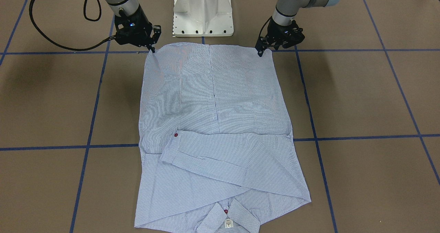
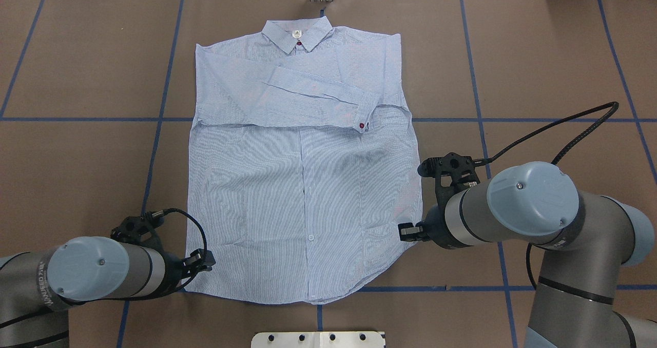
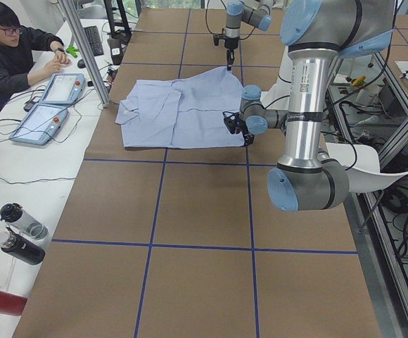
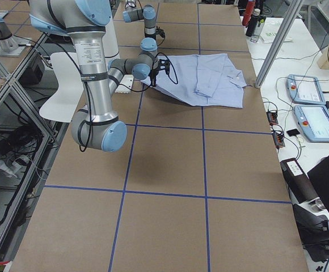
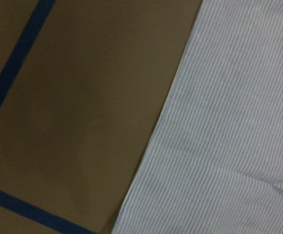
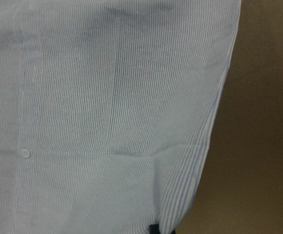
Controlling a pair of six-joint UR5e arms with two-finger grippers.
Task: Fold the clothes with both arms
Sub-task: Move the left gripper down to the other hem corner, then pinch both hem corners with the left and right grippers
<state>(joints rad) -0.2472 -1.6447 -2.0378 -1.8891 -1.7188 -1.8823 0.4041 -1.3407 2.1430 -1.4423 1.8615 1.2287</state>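
The light blue-and-white striped shirt (image 1: 213,123) lies flat and buttoned on the brown table. Its collar (image 2: 296,32) points away from the robot. One sleeve (image 2: 318,89) is folded across the chest, its cuff showing a red button. My left gripper (image 1: 260,51) is open over one hem corner by the robot's base. At the other hem corner my right gripper (image 1: 152,48) is pinched on the cloth. The overhead view shows the left gripper (image 2: 204,264) and right gripper (image 2: 406,231) at the hem's two ends. Both wrist views show striped cloth (image 6: 107,97) close up beside bare table.
The white pedestal base (image 1: 202,13) stands just behind the hem. Blue tape lines (image 1: 361,136) grid the brown table. A person (image 3: 10,49) sits at a side desk with two tablets (image 3: 49,105) beyond the collar end. Bottles (image 3: 17,236) lie at that desk's near end.
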